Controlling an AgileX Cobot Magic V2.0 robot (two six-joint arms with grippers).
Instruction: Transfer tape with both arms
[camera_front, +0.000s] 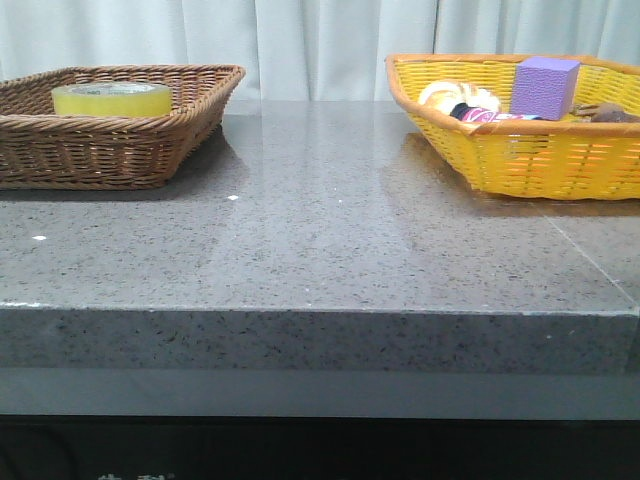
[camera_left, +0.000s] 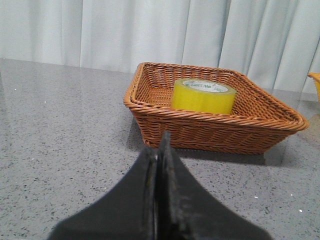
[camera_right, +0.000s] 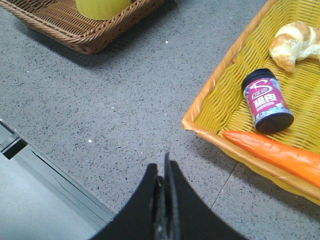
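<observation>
The tape (camera_front: 112, 98) is a wide yellow-green roll that lies flat inside the brown wicker basket (camera_front: 60, 150) at the table's far left. It also shows in the left wrist view (camera_left: 203, 95) and, cut off by the frame edge, in the right wrist view (camera_right: 102, 7). My left gripper (camera_left: 161, 147) is shut and empty, low over the table a short way in front of the brown basket (camera_left: 210, 131). My right gripper (camera_right: 163, 167) is shut and empty, above the table near its front edge, beside the yellow basket (camera_right: 227, 90). Neither arm shows in the front view.
The yellow basket (camera_front: 520, 160) at the far right holds a purple cube (camera_front: 544, 85), a croissant (camera_right: 292, 42), a dark jar with a pink label (camera_right: 266, 101) and an orange carrot (camera_right: 277, 152). White curtains hang behind the grey stone table (camera_front: 320, 230).
</observation>
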